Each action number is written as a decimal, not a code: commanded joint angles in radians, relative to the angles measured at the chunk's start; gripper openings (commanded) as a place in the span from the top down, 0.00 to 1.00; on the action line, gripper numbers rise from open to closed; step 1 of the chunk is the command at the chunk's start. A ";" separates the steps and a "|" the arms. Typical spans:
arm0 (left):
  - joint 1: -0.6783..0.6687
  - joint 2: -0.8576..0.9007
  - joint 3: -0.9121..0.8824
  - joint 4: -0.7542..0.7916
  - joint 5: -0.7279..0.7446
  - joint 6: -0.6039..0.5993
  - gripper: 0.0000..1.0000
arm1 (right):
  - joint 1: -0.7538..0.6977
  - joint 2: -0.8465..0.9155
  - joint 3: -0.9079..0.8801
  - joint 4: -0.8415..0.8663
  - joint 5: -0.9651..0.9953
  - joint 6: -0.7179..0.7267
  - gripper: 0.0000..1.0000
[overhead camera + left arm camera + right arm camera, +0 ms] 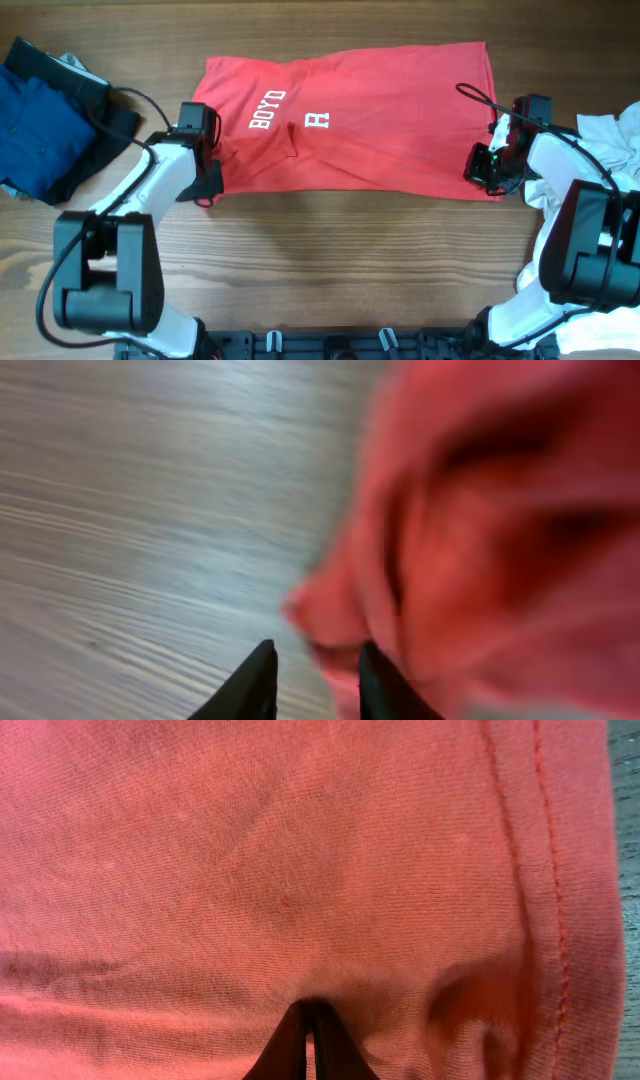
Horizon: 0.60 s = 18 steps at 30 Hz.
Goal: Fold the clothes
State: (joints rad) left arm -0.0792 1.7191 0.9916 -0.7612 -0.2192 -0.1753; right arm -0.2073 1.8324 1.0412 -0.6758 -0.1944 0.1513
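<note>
R claw (308,1020) tight on T-shirt (300,870) hem

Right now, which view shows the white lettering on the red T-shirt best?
Overhead: the white lettering shows whole on the spread red T-shirt. Left wrist shows only a blurred red edge of it. Right wrist shows plain red fabric and a stitched hem. Neither shows print.

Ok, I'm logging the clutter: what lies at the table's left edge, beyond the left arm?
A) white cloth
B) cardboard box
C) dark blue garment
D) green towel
C: overhead, a dark blue garment is bunched at the left edge; the white cloth lies at the right, past the red T-shirt.
</note>
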 commanded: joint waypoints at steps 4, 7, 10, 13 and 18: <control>0.005 -0.171 -0.003 -0.030 0.211 -0.061 0.54 | 0.004 0.060 -0.017 0.005 0.045 -0.013 0.95; 0.005 -0.161 -0.014 -0.045 0.212 -0.111 0.56 | 0.004 0.060 -0.017 0.005 0.045 -0.013 0.95; 0.005 -0.151 -0.047 -0.044 0.219 -0.129 0.60 | 0.004 0.060 -0.017 0.005 0.045 -0.013 0.95; 0.006 -0.148 -0.097 -0.026 0.217 -0.150 0.63 | 0.004 0.060 -0.017 0.006 0.045 -0.013 0.94; 0.005 -0.148 -0.166 0.054 0.203 -0.196 0.65 | 0.004 0.060 -0.017 0.005 0.045 -0.013 0.94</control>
State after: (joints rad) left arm -0.0792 1.5631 0.8661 -0.7540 -0.0162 -0.3294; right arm -0.2073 1.8328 1.0412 -0.6758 -0.1944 0.1513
